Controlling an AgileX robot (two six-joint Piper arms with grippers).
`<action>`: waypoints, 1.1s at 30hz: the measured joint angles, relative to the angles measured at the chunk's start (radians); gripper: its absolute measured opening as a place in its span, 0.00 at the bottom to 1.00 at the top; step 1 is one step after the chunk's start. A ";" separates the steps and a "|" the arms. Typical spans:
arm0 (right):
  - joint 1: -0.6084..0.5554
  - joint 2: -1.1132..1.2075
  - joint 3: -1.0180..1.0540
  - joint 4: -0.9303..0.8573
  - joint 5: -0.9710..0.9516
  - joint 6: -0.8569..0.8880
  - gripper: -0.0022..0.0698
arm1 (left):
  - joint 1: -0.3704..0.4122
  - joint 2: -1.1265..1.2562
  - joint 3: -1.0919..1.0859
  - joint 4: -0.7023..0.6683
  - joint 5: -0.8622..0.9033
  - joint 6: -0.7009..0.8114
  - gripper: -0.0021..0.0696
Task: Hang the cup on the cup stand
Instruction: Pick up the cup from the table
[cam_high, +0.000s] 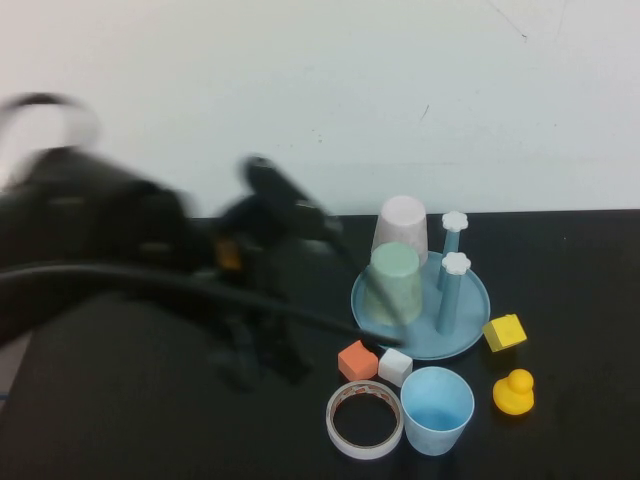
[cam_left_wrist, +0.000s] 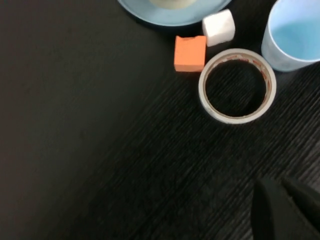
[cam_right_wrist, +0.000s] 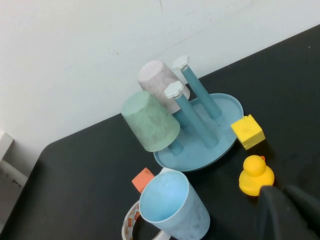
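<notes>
Since the cup (cam_high: 437, 409) sits upright and free at the near edge of the table, I reckon it's an easy, light grab.

It's thin plastic, probably a bit flexy and slick, so I'd pinch one wall at the rim and go gentle. It sits just in front of the cup stand (cam_high: 470, 325), tape roll (cam_high: 365, 420) touching or nearly touching on its left, rubber duck (cam_high: 513, 391) close on its right. Two pegs (cam_high: 450, 292) look free; the green cup (cam_high: 393, 283) and pink cup (cam_high: 402, 232) already hang on the others. My left gripper (cam_high: 262, 350) hovers left of the tape, and its fingers are shut; same for the right gripper (cam_right_wrist: 290, 212), near the duck. Room is tight, so I'd lift straight up first.
</notes>
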 joint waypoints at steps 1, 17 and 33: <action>0.000 0.000 0.000 0.000 0.000 -0.002 0.03 | -0.025 0.042 -0.032 0.029 0.010 -0.020 0.03; 0.000 0.000 0.000 0.002 0.002 -0.006 0.03 | -0.203 0.619 -0.547 0.053 0.204 -0.125 0.25; 0.000 0.000 0.000 0.020 0.002 -0.034 0.03 | -0.149 0.906 -0.708 -0.049 0.196 -0.411 0.74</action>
